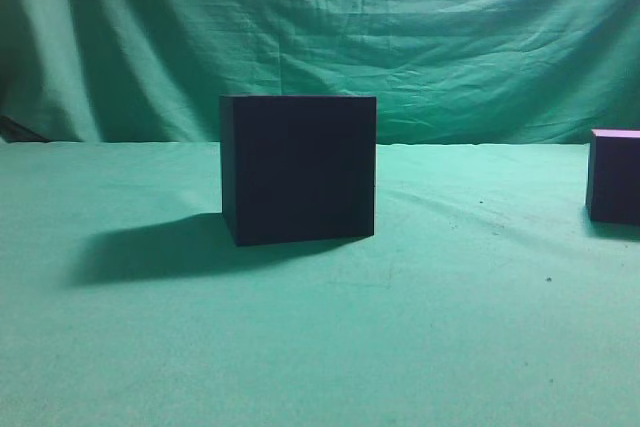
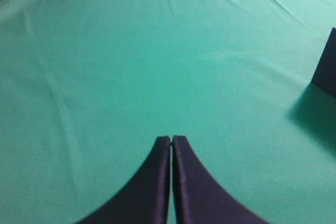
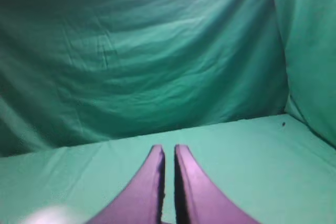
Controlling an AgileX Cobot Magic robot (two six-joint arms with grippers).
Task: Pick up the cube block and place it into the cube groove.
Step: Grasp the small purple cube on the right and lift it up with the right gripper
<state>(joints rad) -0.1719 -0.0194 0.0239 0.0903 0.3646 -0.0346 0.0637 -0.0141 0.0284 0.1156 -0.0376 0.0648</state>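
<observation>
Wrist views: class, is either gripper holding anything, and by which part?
Nothing is held. The left gripper and right gripper are both closed on nothing, above green cloth.

Near-black matte box [image 1: 298, 169], small dark purple cube [image 1: 614, 177] with pink-purple top, plain green cloth [image 1: 320, 337] on table and backdrop, dark purple gripper fingers [image 2: 157, 187].

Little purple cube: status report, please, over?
Both grippers, left and right, shut, empty. Cube block untouched at far right. Cube groove stands centre. Nothing between.
</observation>
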